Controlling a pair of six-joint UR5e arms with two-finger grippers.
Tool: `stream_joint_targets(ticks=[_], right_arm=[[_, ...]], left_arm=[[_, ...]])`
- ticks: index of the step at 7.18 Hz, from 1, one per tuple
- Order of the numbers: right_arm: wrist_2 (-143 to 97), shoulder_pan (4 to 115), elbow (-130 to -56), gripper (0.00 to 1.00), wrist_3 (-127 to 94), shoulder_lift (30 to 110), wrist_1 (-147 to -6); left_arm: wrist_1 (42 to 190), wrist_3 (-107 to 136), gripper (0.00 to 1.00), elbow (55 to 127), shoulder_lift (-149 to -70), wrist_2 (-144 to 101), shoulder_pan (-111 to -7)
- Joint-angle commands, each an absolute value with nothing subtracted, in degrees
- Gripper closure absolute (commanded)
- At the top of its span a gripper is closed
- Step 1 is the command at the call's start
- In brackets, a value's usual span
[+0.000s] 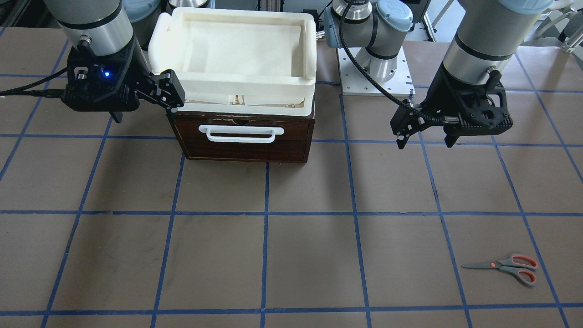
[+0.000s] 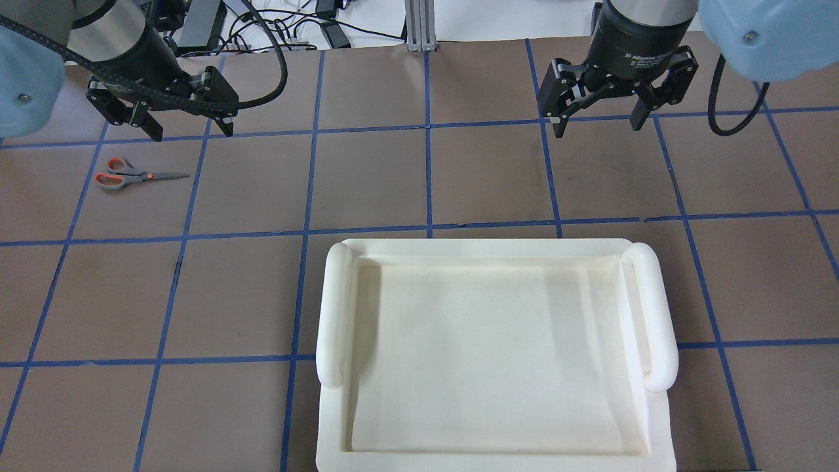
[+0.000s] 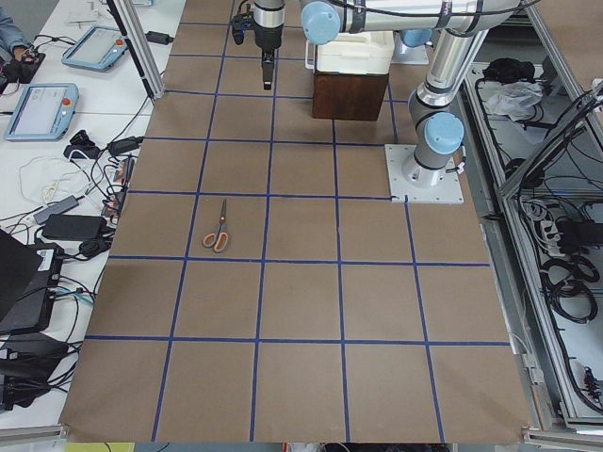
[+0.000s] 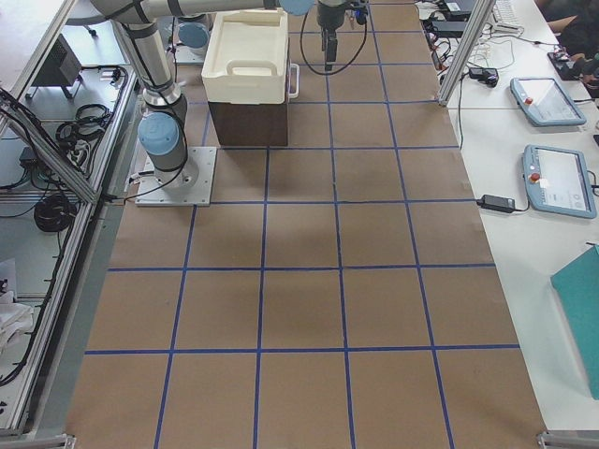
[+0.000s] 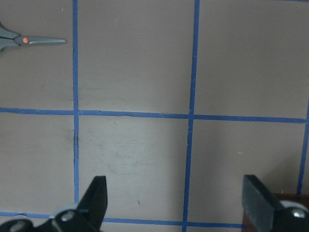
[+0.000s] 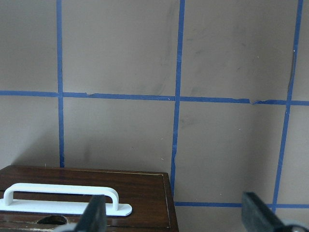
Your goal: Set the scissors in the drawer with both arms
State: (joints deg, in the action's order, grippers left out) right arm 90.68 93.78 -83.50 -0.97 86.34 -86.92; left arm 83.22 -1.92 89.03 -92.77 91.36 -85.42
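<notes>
Overhead exterior: scissors (image 2: pixel 134 175) lie flat near the left gripper (image 2: pixel 193 134), spread wide and empty. Right gripper (image 2: pixel 598 129), likewise wide and empty, hangs beside the closed drawer (image 1: pixel 246 146).

Silver-grey arms (image 1: pixel 473 41) with pale-blue joint caps (image 1: pixel 394 13), black left pincer (image 2: pixel 193 134) and right pincer (image 2: pixel 597 129), braided black cables (image 2: pixel 284 65), blue light (image 1: pixel 106 74) glowed at right wrist

Dark-brown drawer (image 1: pixel 246 150), white handle (image 1: pixel 241 130); brown, blue-gridded table (image 1: pixel 309 255).
</notes>
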Motion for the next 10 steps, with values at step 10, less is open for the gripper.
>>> stream_joint_targets(ticks=[10], right_arm=[[91.05, 95.09, -83.50, 0.00, -61.34, 81.58, -89.04]], left_arm=[[75.50, -24.67, 0.00, 86.92, -103.86, 94.58, -76.47]])
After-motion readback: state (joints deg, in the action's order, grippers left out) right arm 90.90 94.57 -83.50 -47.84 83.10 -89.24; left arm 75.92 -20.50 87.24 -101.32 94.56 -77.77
